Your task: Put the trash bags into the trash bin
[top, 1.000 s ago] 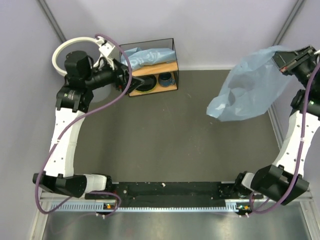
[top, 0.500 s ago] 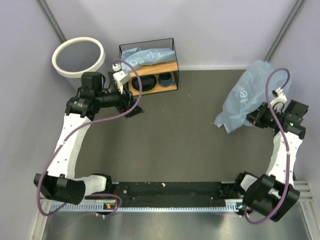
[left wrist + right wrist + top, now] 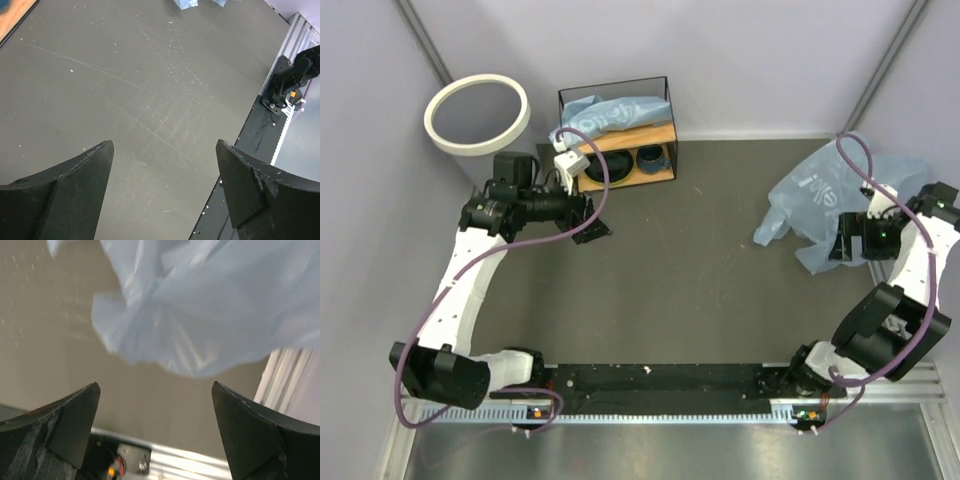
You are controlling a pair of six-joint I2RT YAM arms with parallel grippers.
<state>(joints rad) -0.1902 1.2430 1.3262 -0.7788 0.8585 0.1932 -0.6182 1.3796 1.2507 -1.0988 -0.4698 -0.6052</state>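
Bin (image 3: pixel 470 148) stands in the far left corner against the wall, white ring rim up. No bag shows in its mouth. It is well apart from the right hand.

Left hand (image 3: pixel 595 218) hovers over the dark surface (image 3: pixel 700 290), just in front of the shelf (image 3: pixel 655 133) and near the bin. Fingers are spread wide, grasping nothing. In the left wrist view the left hand (image 3: pixel 164 150) has only bare, scratched surface (image 3: pixel 150 90) between its tips.

The shelf sits at the back, right of the bin. It has a black wire frame and wooden boards. One blue bag (image 3: pixel 615 112) with white lettering lies crumpled on its top board. A dark bowl (image 3: pixel 610 172) and a cup (image 3: pixel 650 157) sit on the lower board.

The middle of the surface carries nothing I can name.

A second blue bag (image 3: pixel 820 195) lies crumpled on the surface at the far right, white lettering showing. It is well apart from the bin.

Right hand (image 3: pixel 838 240) is just beside this bag's near edge, fingers spread wide. In the right wrist view the bag (image 3: pixel 210 305) sits ahead of the right hand (image 3: pixel 155 390), beyond the tips and not between them. It is a bit blurred. Right hand is grasping nothing.
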